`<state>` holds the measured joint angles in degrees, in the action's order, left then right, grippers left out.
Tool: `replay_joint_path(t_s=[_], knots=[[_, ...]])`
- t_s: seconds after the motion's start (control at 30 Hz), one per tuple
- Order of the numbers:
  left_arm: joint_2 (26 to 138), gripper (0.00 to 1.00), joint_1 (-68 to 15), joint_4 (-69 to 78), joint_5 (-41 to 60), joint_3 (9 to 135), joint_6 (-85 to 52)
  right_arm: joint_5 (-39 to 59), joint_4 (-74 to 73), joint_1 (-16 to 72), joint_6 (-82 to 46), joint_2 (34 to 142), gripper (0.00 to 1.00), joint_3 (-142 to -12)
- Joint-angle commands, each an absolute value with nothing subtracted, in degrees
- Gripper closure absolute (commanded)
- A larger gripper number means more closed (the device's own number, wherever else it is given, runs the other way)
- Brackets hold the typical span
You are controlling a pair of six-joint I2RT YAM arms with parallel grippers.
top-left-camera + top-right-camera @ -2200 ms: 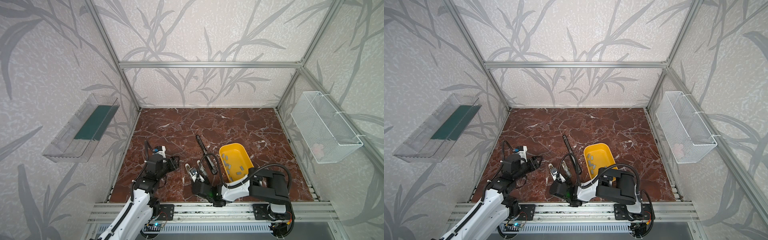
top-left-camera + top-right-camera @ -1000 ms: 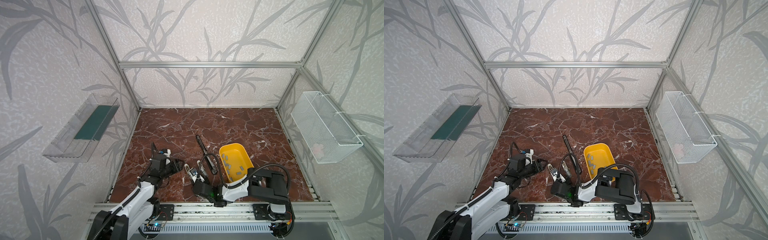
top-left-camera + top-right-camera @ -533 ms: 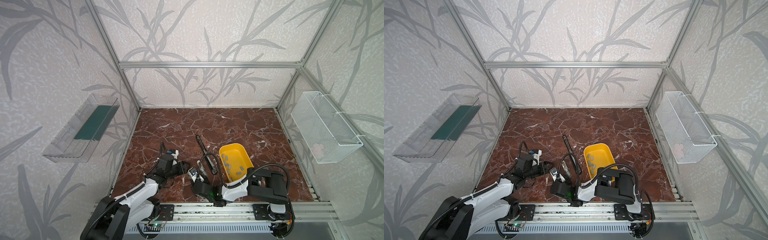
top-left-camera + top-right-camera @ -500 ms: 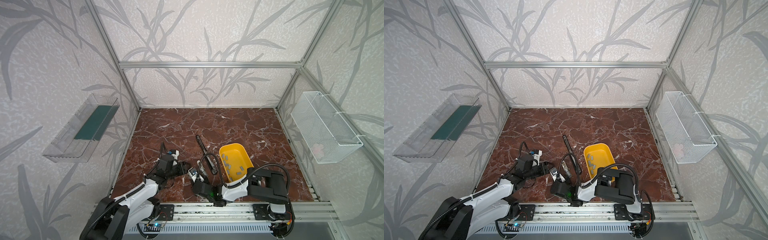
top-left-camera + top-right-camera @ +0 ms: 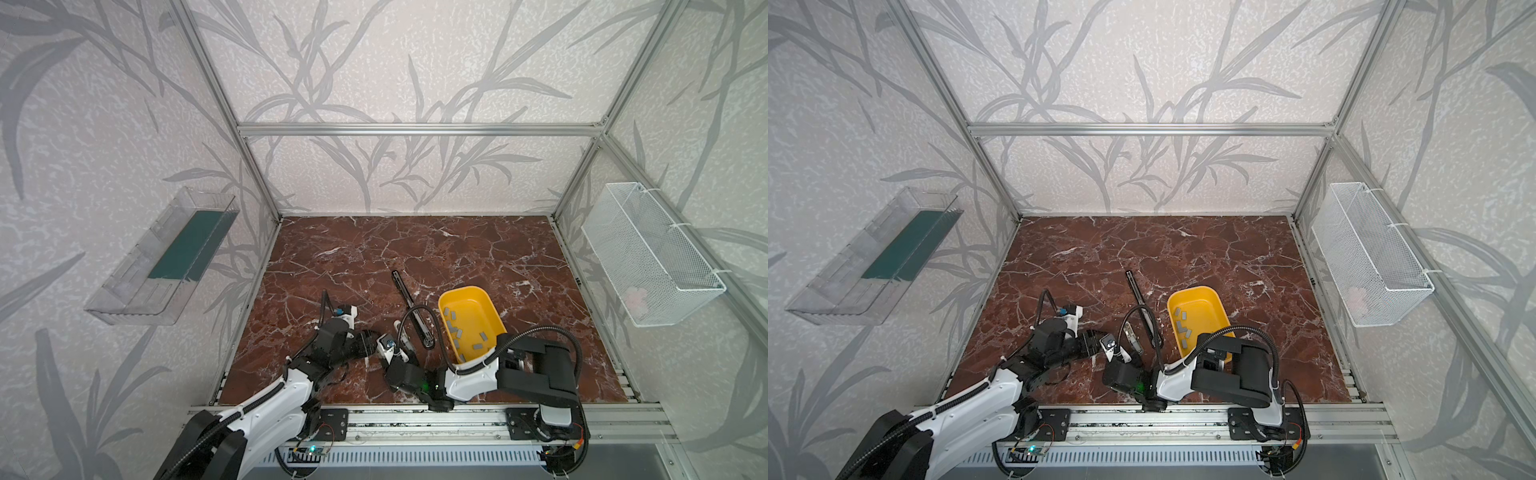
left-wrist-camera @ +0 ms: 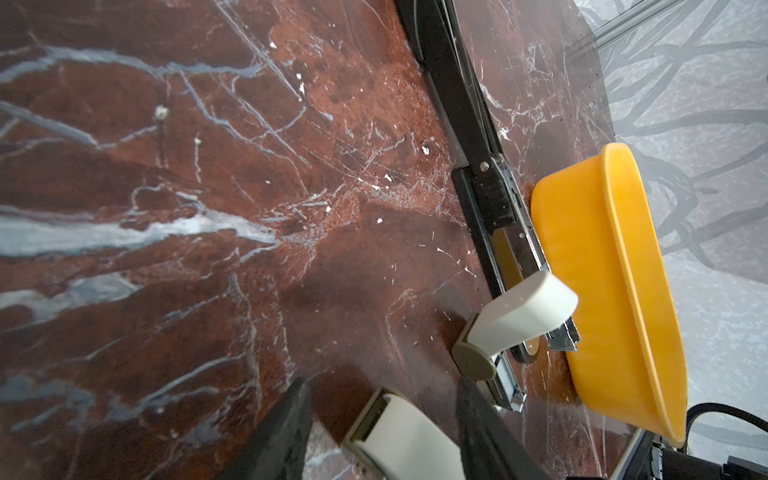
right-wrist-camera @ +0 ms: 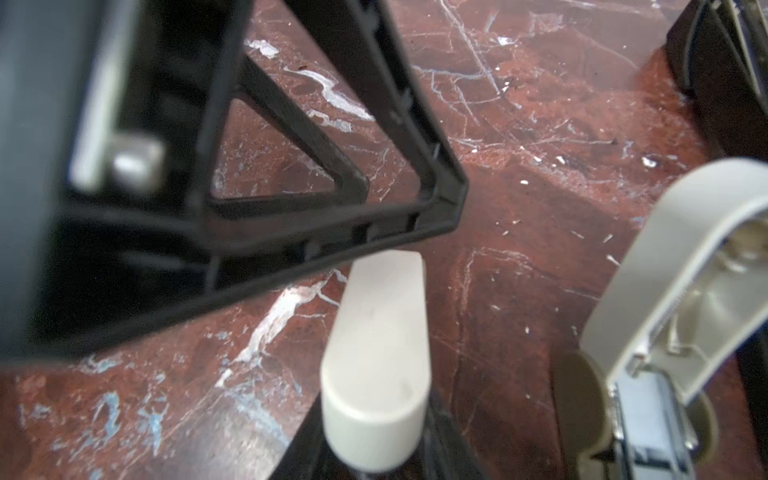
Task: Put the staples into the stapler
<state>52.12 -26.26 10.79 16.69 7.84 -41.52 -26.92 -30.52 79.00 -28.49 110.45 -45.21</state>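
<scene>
Cream plastic shows nearest the front rail: a closed cream stapler (image 7: 378, 332) hangs tilted above the table (image 5: 415, 249), caught between the two arms. The right gripper (image 7: 376, 432) has one end of it between its fingers, which press narrow against both sides. The left gripper (image 6: 384, 388) reaches in from the other side with its fingers set moderately wide around the free end. In the left wrist view there is a gap beside one finger, and I cannot tell whether the other finger touches.

Just past them an open cream stapler (image 6: 523, 311) lies on the red-brown marble with its lid tilted up and its metal rail bare. It sits just beside the near end of a long black stapler (image 6: 469, 124), which lies opened out flat and points away toward the back.

Right of the black stapler, and close against it, stands a yellow tub (image 6: 590, 257). The staples (image 5: 453, 330) are inside it, small grey strips scattered over its floor; neither gripper touches them.

The far half of the table is bare marble. A white wire basket (image 5: 648, 253) hangs on the right wall and a clear shelf (image 5: 166, 257) on the left.
</scene>
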Motion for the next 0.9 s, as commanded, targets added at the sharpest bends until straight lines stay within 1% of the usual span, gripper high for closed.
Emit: replay_joint_path(t_s=[0.0,0.27,0.37,0.47,0.63,0.73,0.87], knots=[[51.51,0.43,-26.78,10.53,15.12,6.74,-42.19,-24.44,-23.99,79.02,-28.78,108.80,0.60,-42.68],[52.42,0.43,-27.22,11.49,15.23,6.98,-42.17,-24.63,-24.14,79.71,-27.93,101.73,0.46,-39.65],[53.36,0.44,-27.38,12.53,15.40,6.94,-42.36,-23.92,-24.86,80.37,-27.02,98.23,0.45,-38.35],[54.33,0.47,-27.52,13.22,15.46,6.94,-42.34,-23.98,-24.85,80.77,-26.23,94.51,0.53,-37.67],[55.11,0.49,-27.72,13.95,15.56,6.77,-42.43,-24.15,-23.22,80.63,-24.30,92.02,0.67,-39.59],[55.06,0.49,-27.92,14.13,15.26,6.46,-42.52,-24.83,-21.09,80.16,-23.79,92.84,0.70,-42.33],[54.94,0.50,-28.04,14.09,14.90,6.24,-42.54,-23.16,-21.21,77.59,-25.02,95.19,0.75,-44.34]])
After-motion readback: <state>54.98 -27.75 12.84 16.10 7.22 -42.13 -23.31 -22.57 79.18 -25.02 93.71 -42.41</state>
